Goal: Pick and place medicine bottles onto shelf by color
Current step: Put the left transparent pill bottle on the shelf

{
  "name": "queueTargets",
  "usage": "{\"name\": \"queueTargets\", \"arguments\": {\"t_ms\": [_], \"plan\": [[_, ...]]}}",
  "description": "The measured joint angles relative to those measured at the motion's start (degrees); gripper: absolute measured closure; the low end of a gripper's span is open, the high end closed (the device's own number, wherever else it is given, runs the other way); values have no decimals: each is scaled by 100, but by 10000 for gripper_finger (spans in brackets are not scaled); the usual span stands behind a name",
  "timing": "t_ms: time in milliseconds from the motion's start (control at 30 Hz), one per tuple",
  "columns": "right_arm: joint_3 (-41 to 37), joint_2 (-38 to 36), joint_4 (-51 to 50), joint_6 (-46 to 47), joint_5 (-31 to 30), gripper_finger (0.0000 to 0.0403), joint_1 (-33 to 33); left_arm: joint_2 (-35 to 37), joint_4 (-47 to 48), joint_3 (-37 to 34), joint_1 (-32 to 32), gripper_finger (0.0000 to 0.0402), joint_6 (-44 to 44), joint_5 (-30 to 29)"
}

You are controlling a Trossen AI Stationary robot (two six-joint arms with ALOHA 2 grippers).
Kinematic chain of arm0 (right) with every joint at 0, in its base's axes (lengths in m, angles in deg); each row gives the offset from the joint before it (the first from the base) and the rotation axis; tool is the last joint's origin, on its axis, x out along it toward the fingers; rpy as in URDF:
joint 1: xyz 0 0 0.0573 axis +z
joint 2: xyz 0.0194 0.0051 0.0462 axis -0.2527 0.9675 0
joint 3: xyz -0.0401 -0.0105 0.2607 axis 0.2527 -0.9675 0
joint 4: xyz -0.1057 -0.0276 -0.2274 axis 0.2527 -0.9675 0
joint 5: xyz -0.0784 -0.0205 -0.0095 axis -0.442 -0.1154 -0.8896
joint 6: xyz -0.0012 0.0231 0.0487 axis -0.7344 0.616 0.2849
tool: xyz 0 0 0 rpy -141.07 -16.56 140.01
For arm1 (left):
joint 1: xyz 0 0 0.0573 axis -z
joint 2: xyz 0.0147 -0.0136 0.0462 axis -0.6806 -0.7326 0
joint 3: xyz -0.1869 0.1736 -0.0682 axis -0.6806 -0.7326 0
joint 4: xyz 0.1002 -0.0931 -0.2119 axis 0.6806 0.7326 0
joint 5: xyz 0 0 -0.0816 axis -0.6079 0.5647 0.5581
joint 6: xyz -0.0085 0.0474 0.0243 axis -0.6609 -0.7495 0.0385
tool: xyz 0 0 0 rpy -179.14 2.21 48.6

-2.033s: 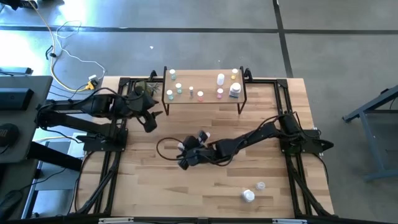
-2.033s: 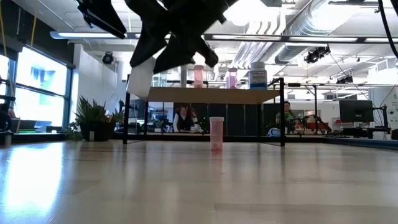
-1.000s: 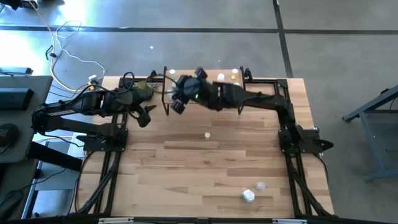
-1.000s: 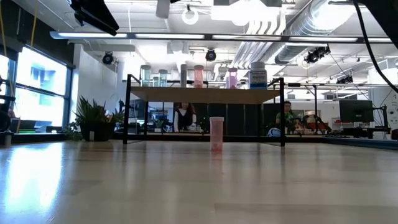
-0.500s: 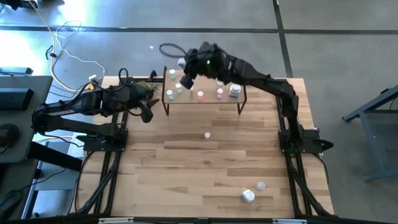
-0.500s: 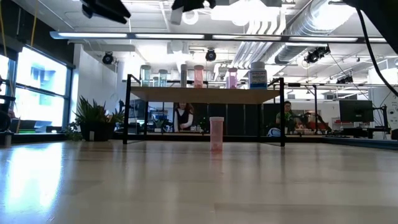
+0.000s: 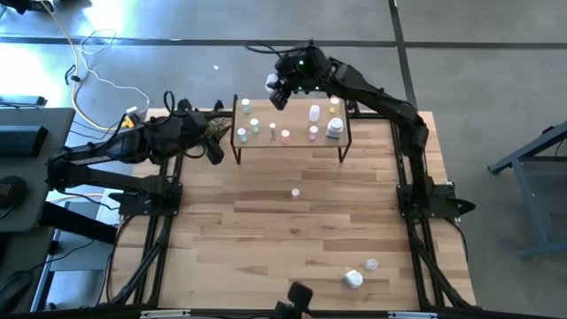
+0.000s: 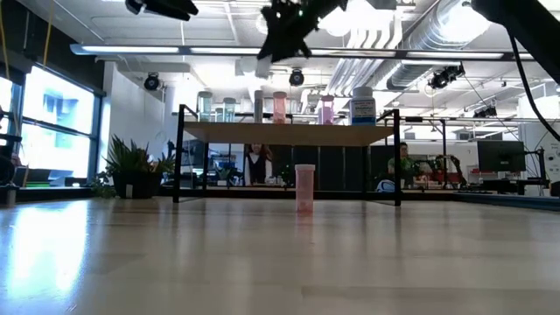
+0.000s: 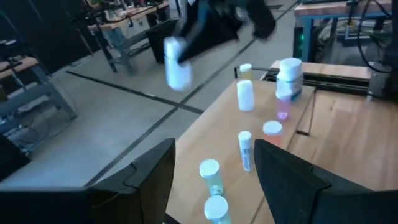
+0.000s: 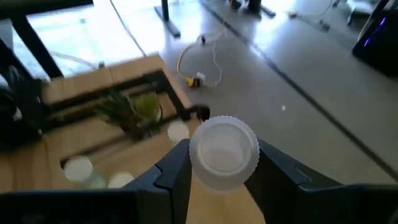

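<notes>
A: Where is the small white cylindrical medicine bottle [image 10: 224, 152] with the smooth round cap?

B: Clamped between the fingers of the right gripper [image 7: 276, 89], top centre of the high view, just off the far left end of the small light-wood shelf on thin black metal legs [image 7: 299, 142]. Two seconds ago that gripper was low over the middle of the tabletop [image 7: 266, 239]; since then it has swung up and across.

A: So what does that mean for the task?

B: I judge the pick done and the placing about to begin; the bottle hangs above the shelf, not yet set down.

A: What else stands there?

B: A row of tiny plastic bottles on the board: pale green caps at the left, pink ones mid-board, a taller white bottle [image 7: 314, 112] and a squat white jar with a label [image 7: 335, 128] at the right. One small pink translucent bottle [image 8: 304, 186] stands alone on the pale plank tabletop.

A: And the other arm?

B: The left gripper [image 7: 213, 152] waits at the shelf's left end, jaws apart and empty, by the spiky green plant [image 7: 215, 129].
</notes>
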Motion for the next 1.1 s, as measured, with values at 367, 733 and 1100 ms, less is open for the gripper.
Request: {"name": "queueTargets", "arguments": {"t_ms": [367,733,1100], "plan": [[-999,4,382,-50,258,275,-129,-336,-26,-2,-524,193,24,18],[-1784,4,396,145,253,275,-348,-581,-72,-4,-829,193,26,23],[-1841,1,196,102,387,275,-406,-581,-74,-4,-953,193,35,230]]}}
